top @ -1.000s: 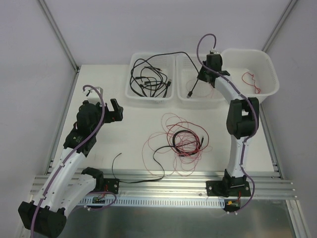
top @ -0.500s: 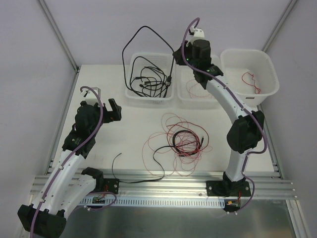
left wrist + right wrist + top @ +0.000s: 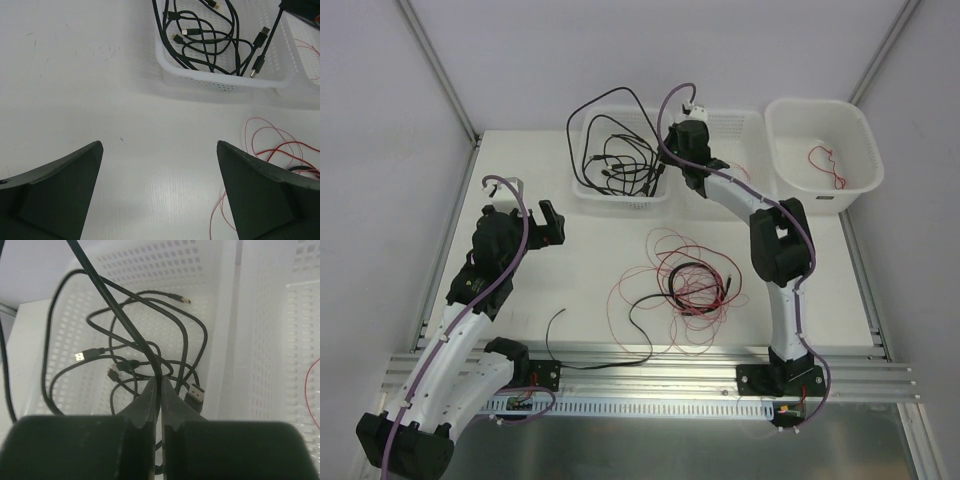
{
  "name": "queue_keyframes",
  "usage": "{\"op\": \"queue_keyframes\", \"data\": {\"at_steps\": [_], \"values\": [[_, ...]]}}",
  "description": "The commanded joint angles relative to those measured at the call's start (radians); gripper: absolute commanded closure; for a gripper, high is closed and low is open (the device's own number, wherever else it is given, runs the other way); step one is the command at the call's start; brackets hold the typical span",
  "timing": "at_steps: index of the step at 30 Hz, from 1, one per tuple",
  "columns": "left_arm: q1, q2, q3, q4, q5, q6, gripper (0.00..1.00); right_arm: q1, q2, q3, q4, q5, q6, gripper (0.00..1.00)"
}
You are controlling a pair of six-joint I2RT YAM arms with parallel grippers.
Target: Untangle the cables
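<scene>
A black cable [image 3: 603, 97] arches in a tall loop above the left white basket [image 3: 620, 202]. My right gripper [image 3: 669, 150] is shut on it over that basket's right side. In the right wrist view the fingers [image 3: 159, 378] pinch the black cable [image 3: 114, 304], and a plug end [image 3: 196, 395] hangs just beside them. Several more black cables [image 3: 100, 352] lie coiled in the basket below. On the table, thin red wires [image 3: 665, 262] are tangled with another black cable [image 3: 692, 272]. My left gripper [image 3: 552, 222] stands open over bare table [image 3: 159, 144], holding nothing.
The middle basket [image 3: 735, 125] is partly hidden by my right arm. The right basket [image 3: 820, 108] holds a thin red wire [image 3: 830, 165]. A loose black cable end [image 3: 560, 330] trails toward the front rail. The left wrist view shows the basket's wall [image 3: 220, 82] and red wires [image 3: 270, 145].
My right arm swung left from the middle basket to the left basket, carrying the black cable, whose loop rose and now arches over that basket. The left arm stayed put.
</scene>
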Motion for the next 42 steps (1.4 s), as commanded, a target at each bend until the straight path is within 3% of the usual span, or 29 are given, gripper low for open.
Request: {"op": "queue_keyframes", "data": {"at_steps": [1,7,9,12,20,24,28,33,35,38,39,41,42], "values": [[0.015,-0.010,0.001,0.023,-0.030,0.007,0.01,0.009,0.055,0.048,0.071,0.047,0.093,0.99],[0.017,0.004,0.000,0.023,-0.017,-0.002,0.01,0.008,0.081,-0.025,0.082,0.172,0.191,0.95],[0.017,0.005,0.000,0.023,-0.017,-0.002,0.01,0.008,0.074,-0.027,0.070,0.182,0.196,0.84],[0.018,0.007,-0.002,0.024,-0.017,-0.005,0.01,0.011,0.025,-0.045,0.083,0.165,0.161,0.57],[0.024,0.011,0.001,0.023,0.013,-0.014,0.01,0.018,-0.196,-0.037,-0.047,0.159,-0.011,0.29],[0.028,0.014,0.004,0.021,0.041,-0.019,0.01,0.026,-0.343,-0.093,-0.150,0.108,-0.074,0.22],[0.029,0.025,0.009,0.014,0.079,-0.026,0.01,0.046,-0.526,-0.171,-0.365,0.003,-0.126,0.19],[0.029,0.047,0.027,-0.028,0.140,-0.028,0.01,0.176,-0.710,-0.357,-0.603,-0.068,-0.247,0.18],[0.029,0.050,0.030,-0.042,0.183,-0.031,0.01,0.262,-0.797,-0.439,-0.647,-0.039,-0.255,0.17],[0.021,0.042,0.007,-0.060,0.318,-0.153,0.01,0.346,-0.944,-0.632,-0.661,0.007,-0.222,0.17],[0.009,0.045,-0.012,-0.062,0.413,-0.181,0.01,0.360,-0.983,-0.677,-0.665,0.031,-0.177,0.17],[-0.043,0.059,-0.023,-0.077,0.449,-0.251,0.03,0.388,-1.064,-0.803,-0.678,0.103,-0.137,0.17],[-0.139,0.080,-0.025,-0.083,0.434,-0.266,0.03,0.390,-1.144,-0.844,-0.693,0.123,-0.096,0.17]]}}
